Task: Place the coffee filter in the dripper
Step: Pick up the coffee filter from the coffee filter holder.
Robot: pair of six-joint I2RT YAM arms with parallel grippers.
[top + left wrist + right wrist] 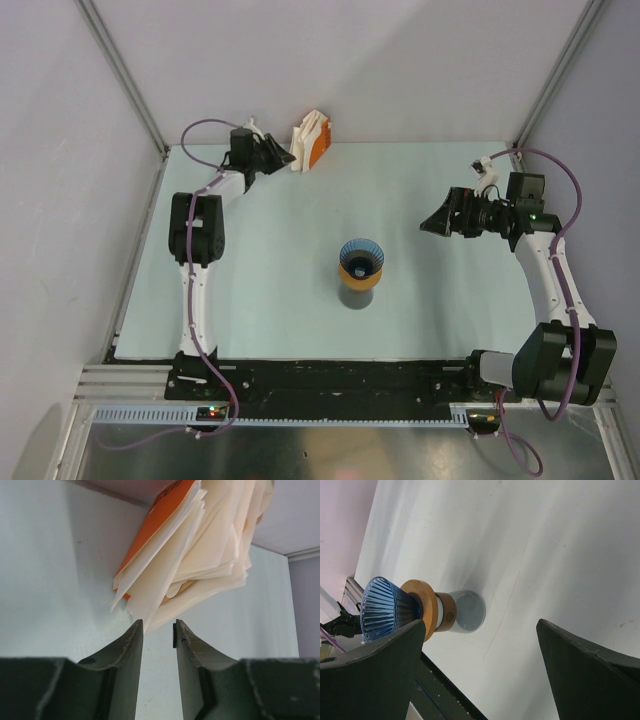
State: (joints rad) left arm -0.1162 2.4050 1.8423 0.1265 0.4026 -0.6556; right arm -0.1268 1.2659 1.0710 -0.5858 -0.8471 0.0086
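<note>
Stack of coffee filters [305,135] [200,545] leans in an orange holder [318,150] [150,535] at far edge of table [270,300], by the back wall. L pincer [283,155] [158,626] is right at the stack, jaws narrowed w/ a slim gap. One filter's lower corner sits at the gap's mouth, not clearly clamped. Blue ribbed dripper [360,255] [382,609] sits mid-table on a wooden ring [420,607] atop a grey cup [467,611], no filter inside. R pincer [432,222] [481,622] is spread wide, well apart from dripper, pointing toward it.
</note>
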